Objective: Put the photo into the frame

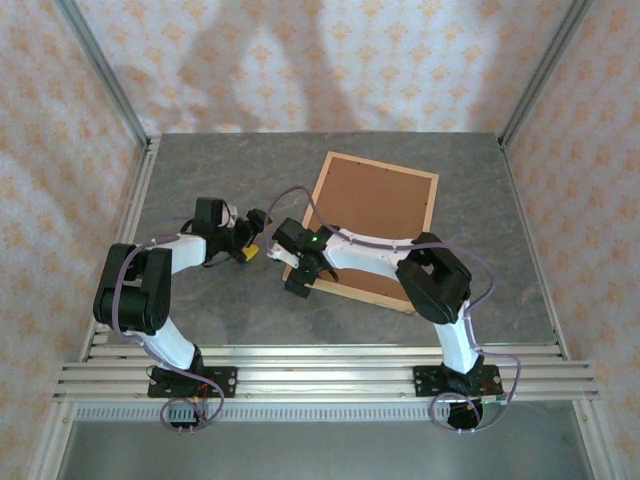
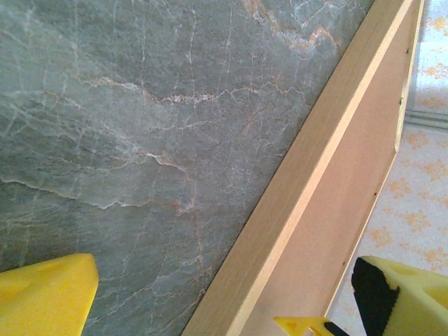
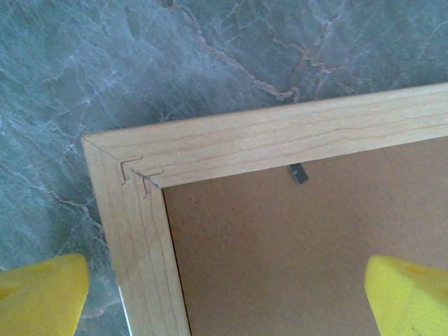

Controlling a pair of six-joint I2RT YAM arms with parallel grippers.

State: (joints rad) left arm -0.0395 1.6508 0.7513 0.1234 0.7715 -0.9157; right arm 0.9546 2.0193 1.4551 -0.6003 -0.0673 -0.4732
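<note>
Over the near-left corner of the frame (image 3: 133, 168) hangs my right claw (image 3: 224, 301), released, jaws spread wide. One fingertip sits outside that corner above the table (image 3: 105, 63), the other above the brown backing board (image 3: 315, 245) set in the frame. The frame lies back-side up. My left claw (image 2: 220, 301), likewise spread open, is just beside the frame's left edge.

Robot test cell, laboratory type. Grey marble-look tabletop (image 1: 200, 170) enclosed by aluminium profile posts (image 1: 105, 70) and floral-patterned wall panels (image 1: 330, 60). White-and-black left arm (image 1: 150, 290) and right arm (image 1: 437, 282), with loose cabling, bolted to aluminium rails (image 1: 320, 370) at the near edge.
</note>
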